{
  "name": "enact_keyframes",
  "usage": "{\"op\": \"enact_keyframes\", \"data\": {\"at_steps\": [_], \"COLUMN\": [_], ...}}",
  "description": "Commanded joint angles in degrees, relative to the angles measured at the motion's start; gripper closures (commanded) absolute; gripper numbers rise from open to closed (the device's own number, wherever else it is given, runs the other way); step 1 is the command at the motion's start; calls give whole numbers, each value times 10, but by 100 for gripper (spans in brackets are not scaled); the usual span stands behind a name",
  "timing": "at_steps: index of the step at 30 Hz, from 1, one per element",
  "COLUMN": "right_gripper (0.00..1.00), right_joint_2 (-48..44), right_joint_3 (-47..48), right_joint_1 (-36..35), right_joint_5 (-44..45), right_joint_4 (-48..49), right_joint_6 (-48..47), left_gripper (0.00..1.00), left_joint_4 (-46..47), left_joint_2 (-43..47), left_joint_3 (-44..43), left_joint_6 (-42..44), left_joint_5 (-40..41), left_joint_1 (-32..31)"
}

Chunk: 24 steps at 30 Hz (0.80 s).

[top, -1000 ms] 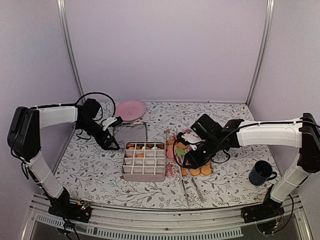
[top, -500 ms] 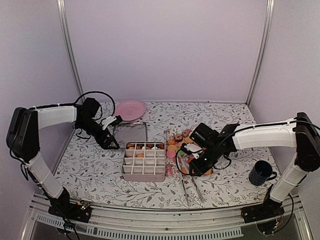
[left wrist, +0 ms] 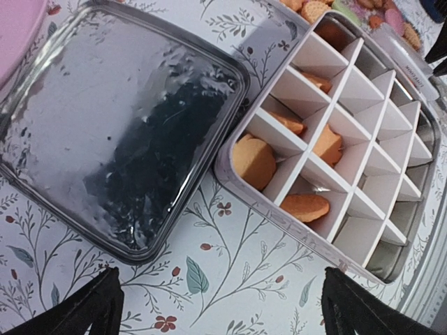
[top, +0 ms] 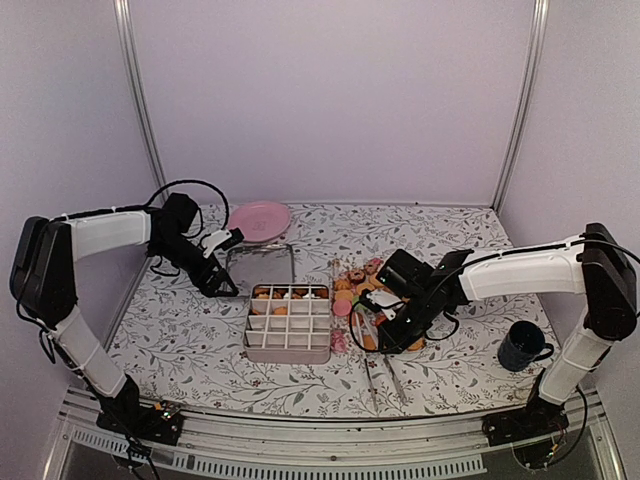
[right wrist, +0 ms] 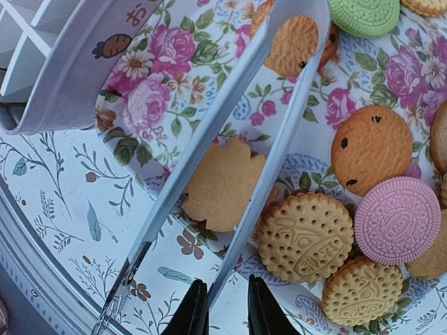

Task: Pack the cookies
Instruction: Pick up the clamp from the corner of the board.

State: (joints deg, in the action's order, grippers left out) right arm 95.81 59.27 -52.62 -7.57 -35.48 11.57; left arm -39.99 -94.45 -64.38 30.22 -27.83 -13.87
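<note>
The job has only just begun, I think. The white box [top: 287,355] with its little square holes sits in the middle of the table [top: 450,240], nearer the front edge. A few cookies [left wrist: 253,162] lie in its back holes, about five as far as I can see. All the other holes look bare. Most of the cookies are piled on the rose mat [right wrist: 150,101], just to the right of the box. They are mostly golden, with some pink ones and one green one. So nearly all the packing is not yet done. The clear lid [left wrist: 126,132] lies off the box, just behind its left corner. A pink plate [top: 260,220] is by the back edge. The right arm reaches in low from the right edge, bent down over the cookie pile. The right gripper [right wrist: 226,280] has its fingers close together over the tongs [right wrist: 276,139], and one arm of the tongs runs in between them. I cannot tell if it is squeezing the tongs. A golden flower cookie [right wrist: 222,185] lies between the two arms of the tongs. The left arm stretches along the left edge and tips down near the lid. The left gripper [left wrist: 220,279] has its fingers spread wide with nothing in them.
</note>
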Motion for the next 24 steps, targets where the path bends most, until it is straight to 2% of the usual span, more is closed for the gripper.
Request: {"op": "enact_keyframes", "data": {"at_steps": [1, 5, 10, 24], "right_gripper": [79, 78, 72, 73], "right_joint_2": [14, 17, 35, 42], "right_joint_3": [-4, 4, 40, 126], "right_joint_1": [-7, -13, -31, -46], "right_joint_5": [20, 41, 84, 113], "right_joint_4": [2, -13, -48, -108], "right_joint_6": [3, 11, 24, 33], "left_gripper": [1, 1, 1, 1], "left_joint_4": [-8, -8, -8, 3], "left_joint_2": [12, 11, 10, 12], "left_joint_3": [-11, -14, -16, -7], "left_joint_6": [5, 5, 7, 10], "left_joint_5": [-9, -9, -6, -8], "left_joint_1": [4, 4, 4, 14]}}
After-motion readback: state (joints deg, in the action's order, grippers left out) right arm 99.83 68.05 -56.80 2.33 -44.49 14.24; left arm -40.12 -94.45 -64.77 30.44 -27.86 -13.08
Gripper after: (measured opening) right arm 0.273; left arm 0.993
